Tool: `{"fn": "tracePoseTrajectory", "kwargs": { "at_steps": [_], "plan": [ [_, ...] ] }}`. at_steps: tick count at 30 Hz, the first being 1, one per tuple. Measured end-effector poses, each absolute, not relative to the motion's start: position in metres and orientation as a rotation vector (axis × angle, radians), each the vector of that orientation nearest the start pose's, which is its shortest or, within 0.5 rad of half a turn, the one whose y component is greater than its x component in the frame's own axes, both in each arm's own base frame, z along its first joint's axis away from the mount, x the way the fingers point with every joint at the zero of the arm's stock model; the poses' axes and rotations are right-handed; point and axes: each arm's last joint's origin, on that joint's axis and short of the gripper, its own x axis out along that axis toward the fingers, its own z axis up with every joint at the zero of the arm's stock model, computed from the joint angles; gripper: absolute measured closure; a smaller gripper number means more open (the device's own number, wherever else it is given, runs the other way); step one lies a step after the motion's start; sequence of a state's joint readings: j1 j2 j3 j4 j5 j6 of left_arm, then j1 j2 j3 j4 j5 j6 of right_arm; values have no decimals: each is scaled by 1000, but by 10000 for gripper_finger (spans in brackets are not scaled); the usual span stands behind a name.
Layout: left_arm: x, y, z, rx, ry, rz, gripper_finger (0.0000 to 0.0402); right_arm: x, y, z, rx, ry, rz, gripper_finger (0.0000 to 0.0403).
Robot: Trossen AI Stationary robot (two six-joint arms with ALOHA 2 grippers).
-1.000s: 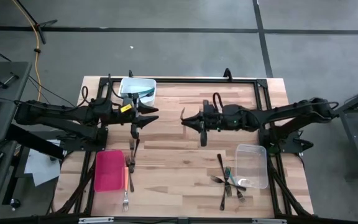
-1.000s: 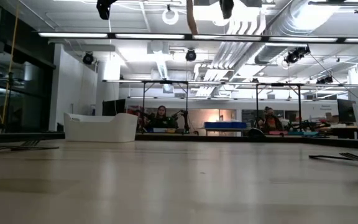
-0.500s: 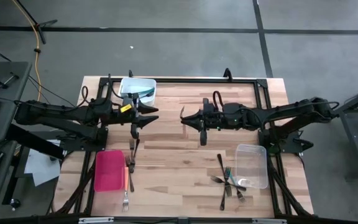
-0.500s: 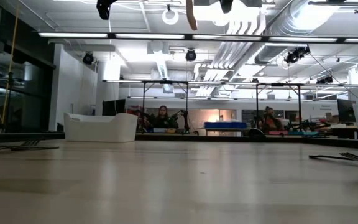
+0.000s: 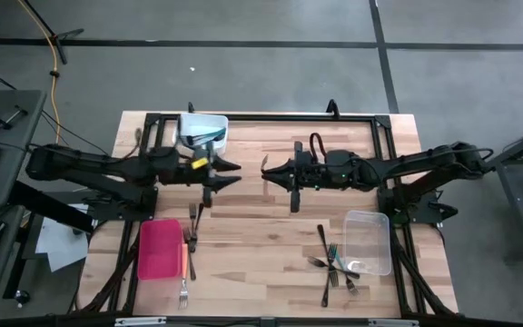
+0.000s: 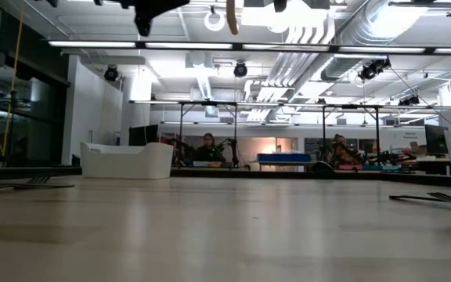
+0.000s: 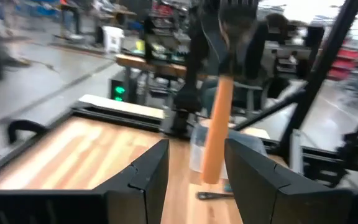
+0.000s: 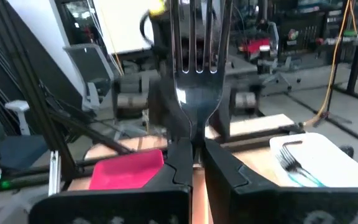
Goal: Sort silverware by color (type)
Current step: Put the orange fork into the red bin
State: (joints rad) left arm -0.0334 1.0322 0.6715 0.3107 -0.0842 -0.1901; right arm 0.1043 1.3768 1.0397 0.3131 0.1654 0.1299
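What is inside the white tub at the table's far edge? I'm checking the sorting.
The white tub holds a teal-handled fork; the left arm covers part of it.

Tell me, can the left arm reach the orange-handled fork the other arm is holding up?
Probably yes. The orange-handled fork hangs in open air ahead of the left arm, whose jaws stand open facing it, nothing between. The right arm has its jaws shut on it.

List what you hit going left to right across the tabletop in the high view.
Red tray → orange-handled utensil at its edge → left hand, open, mid-table → right hand, shut on an orange-handled fork → pile of dark forks → clear tub.
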Motion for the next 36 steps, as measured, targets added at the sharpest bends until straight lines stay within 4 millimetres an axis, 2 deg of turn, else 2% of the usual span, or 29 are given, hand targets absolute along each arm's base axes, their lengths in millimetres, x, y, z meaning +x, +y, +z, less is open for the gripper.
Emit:
{"fn": "tracePoseTrajectory", "kwargs": {
  "at_steps": [6, 9, 17, 24, 27, 31, 36],
  "plan": [
    [264, -9, 279, -210, -3, -31, 257, 324, 28, 326, 125, 41, -67, 398],
    [276, -9, 273, -236, 27, -29, 257, 324, 28, 327, 127, 25, -66, 398],
    [302, -11, 271, -233, 54, -43, 257, 324, 27, 330, 130, -5, -58, 398],
    [303, -11, 274, -232, 50, -44, 273, 324, 27, 328, 127, 20, -58, 394],
    [301, -10, 278, -215, 40, -45, 300, 324, 27, 328, 127, 19, -57, 394],
    [300, -11, 276, -197, 71, -44, 356, 324, 27, 327, 130, 27, -54, 399],
    [300, -10, 275, -200, 81, -42, 359, 325, 27, 326, 130, 31, -55, 392]
  ]
}}
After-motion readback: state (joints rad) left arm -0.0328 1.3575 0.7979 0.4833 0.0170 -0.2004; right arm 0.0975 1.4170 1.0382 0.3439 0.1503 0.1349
